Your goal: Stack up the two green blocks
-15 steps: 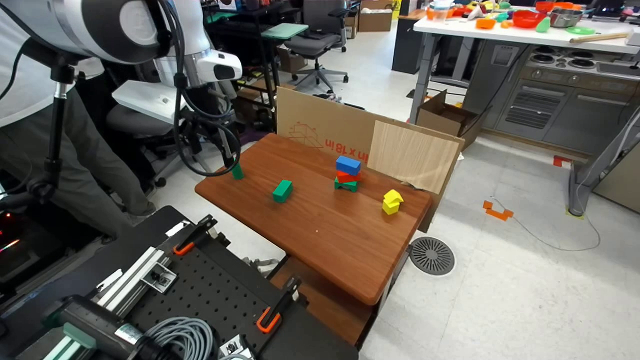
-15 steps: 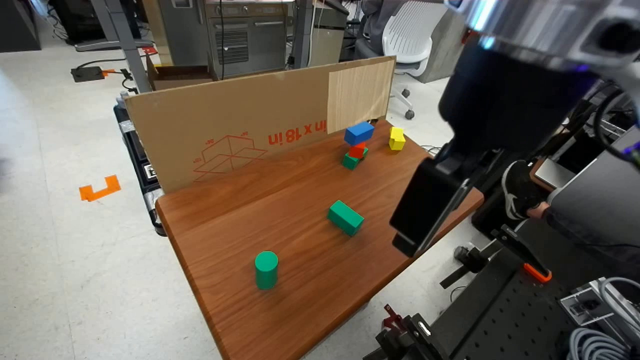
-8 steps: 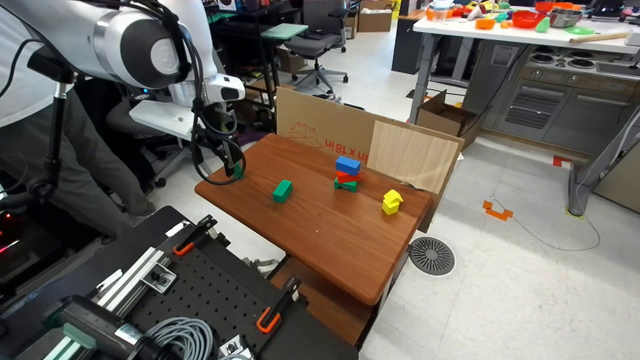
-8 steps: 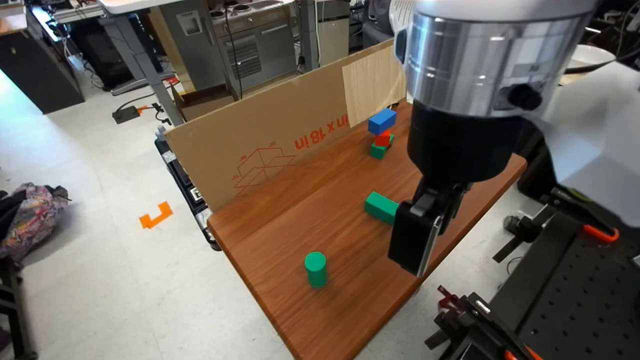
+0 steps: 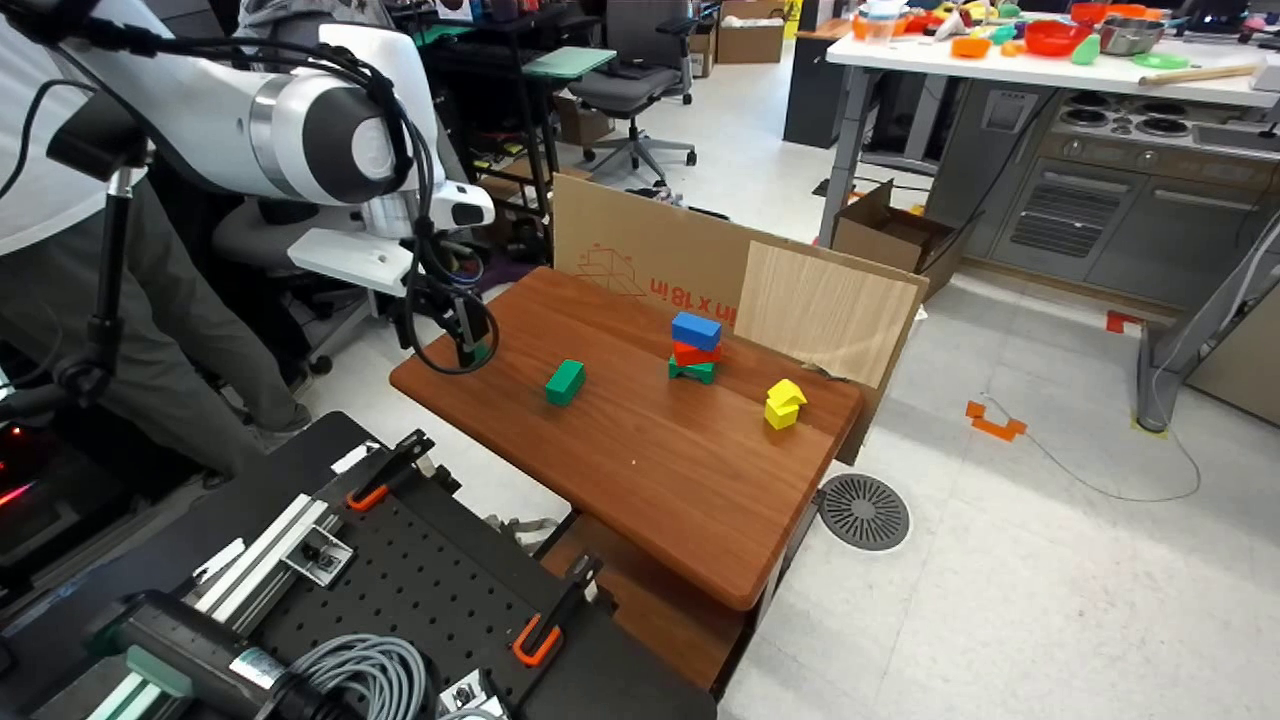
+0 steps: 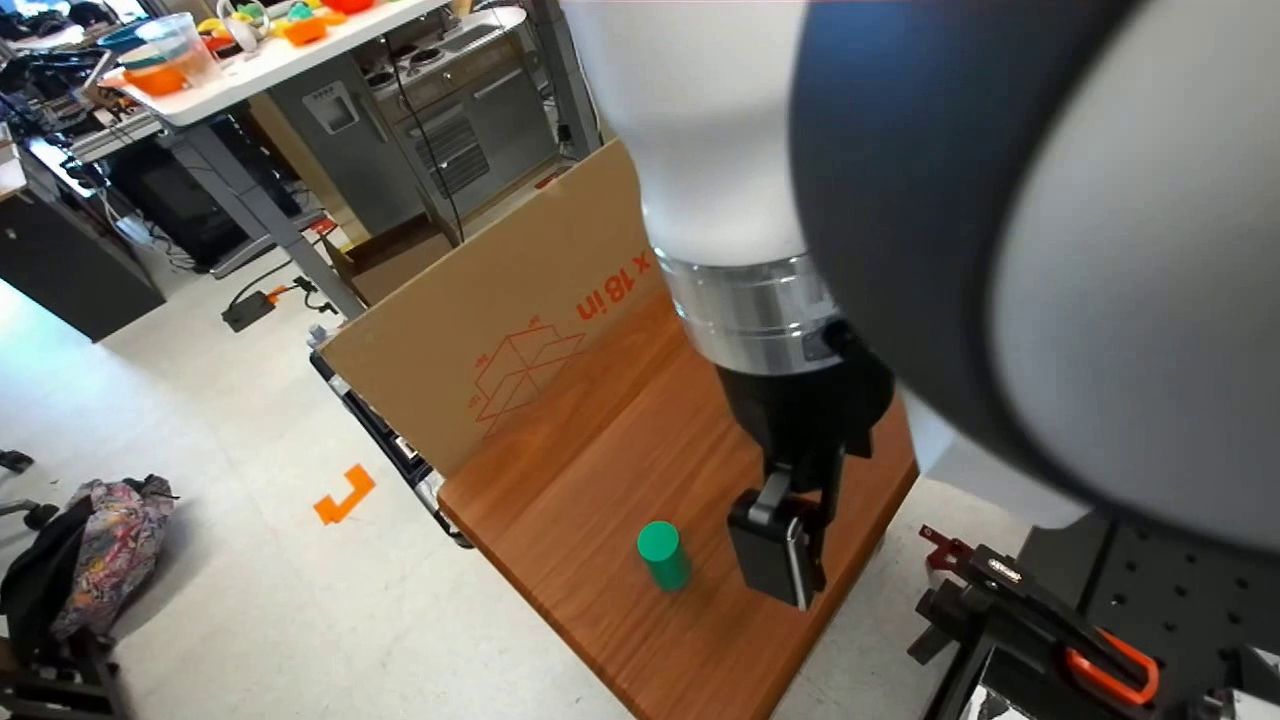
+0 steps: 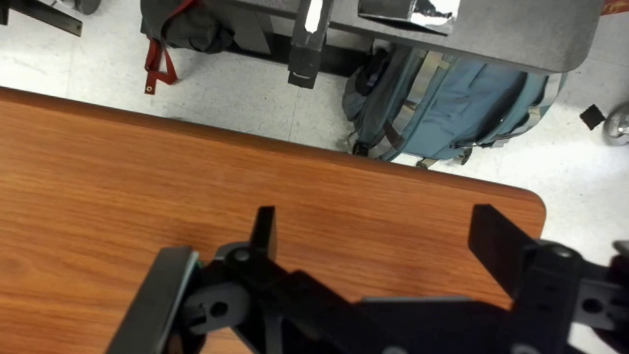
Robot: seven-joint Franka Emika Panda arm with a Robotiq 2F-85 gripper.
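Note:
A green rectangular block [image 5: 565, 382] lies on the brown table [image 5: 640, 480] in an exterior view. A green cylinder [image 6: 664, 555] stands upright near the table's end in an exterior view; the gripper partly covers it in an exterior view [image 5: 483, 351]. The rectangular block is hidden behind the arm in the latter's opposite view. My gripper [image 7: 374, 208] is open in the wrist view, with bare table between its fingers [image 7: 496, 246]. It hangs above the table beside the cylinder [image 6: 785, 570]. A sliver of green [image 7: 199, 264] shows behind a finger.
A stack stands farther along the table: a green arch-like block [image 5: 692, 371], a red block [image 5: 696, 353] and a blue block [image 5: 696, 330]. Two yellow pieces [image 5: 783, 405] stand near it. A cardboard panel [image 5: 650, 250] borders one table side. A black clamp [image 6: 1060, 620] stands beyond the edge.
My arm has moved lower and farther over the table, and the gripper has come closer to the green cylinder. An exterior view itself has shifted. The blocks have not moved on the table.

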